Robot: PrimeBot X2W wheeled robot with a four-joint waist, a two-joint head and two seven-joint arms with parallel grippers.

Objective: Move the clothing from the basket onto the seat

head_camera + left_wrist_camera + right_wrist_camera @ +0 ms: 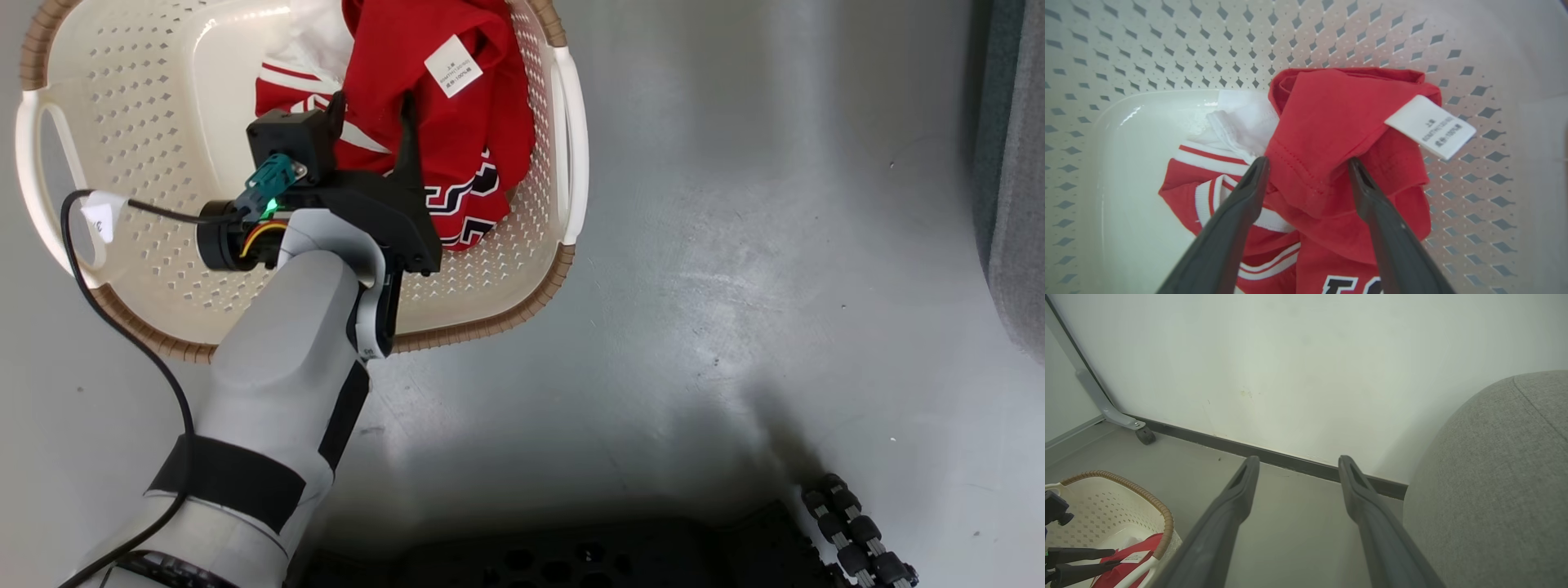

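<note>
Risks first. Could close on only the top red fold and lift one garment, leaving the striped piece underneath behind. Could pinch a thin edge and drop it over the floor (735, 286) on the way to the seat (1494, 477). Might snag the perforated wall or brown rim of the basket (490, 322) on the lift, with the pile hard against the wall on the robot's right; likely result a dragged or tipped basket. Long carry as well, seat well apart from basket, off to the right.

Left end effector (1307, 163): released, jaws spread wide, straddling a raised fold of the clothing (1331, 122), down at fabric level, contact not confirmable. Nothing gripped yet. Clothing all inside basket, bunched, white tag (1431, 126) on top. Right end effector (1299, 460): released, empty, above floor just beside seat.
</note>
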